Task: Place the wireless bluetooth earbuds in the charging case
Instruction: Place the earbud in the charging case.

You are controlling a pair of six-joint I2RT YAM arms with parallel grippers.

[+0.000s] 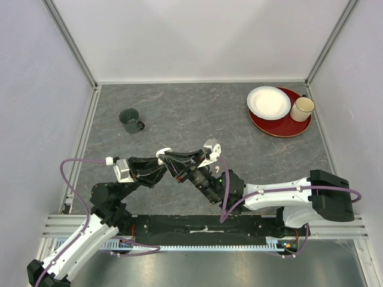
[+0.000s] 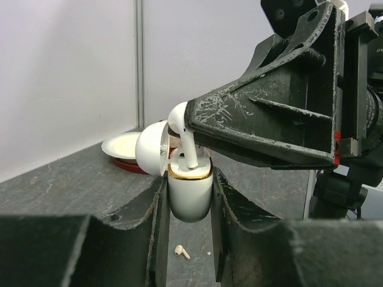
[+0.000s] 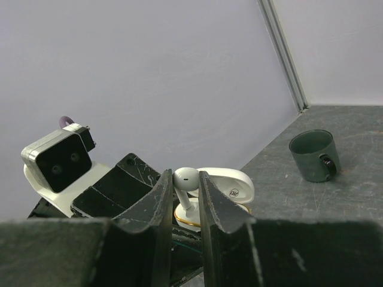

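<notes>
Pinching the round head of a white earbud [image 3: 186, 177], the right gripper [image 3: 184, 186] has its jaws pressed close on it, with the stem pointing down. Just beneath, the left gripper [image 2: 190, 188] clamps the case [image 2: 190, 206] by its sides, gold rim up and lid [image 2: 151, 149] hinged back. Both are held above the middle of the table [image 1: 239, 155].

The step in hand looks like the insertion itself. The stem tip is inside the mouth of the case while the head sits above the rim. I cannot tell whether the stem has found its socket.

The next move probably calls for a short, straight push along the stem with the case held steady. The right jaws should let go only once the head is seated, since any tilt could wedge the stem against the rim.

The earbud is glossy, a small bulb on a slim stalk. The case is a smooth white egg shape with a thin gold band at its opening.

A second, paler earbud [image 2: 181, 252] lies on the table below the case, apart from both grippers, and is left to do. Farther out stand a green mug [image 3: 312, 155] and, in the far right corner, a red plate [image 1: 299, 128] bearing a bowl [image 1: 268, 103] and a cup [image 1: 302, 109].
</notes>
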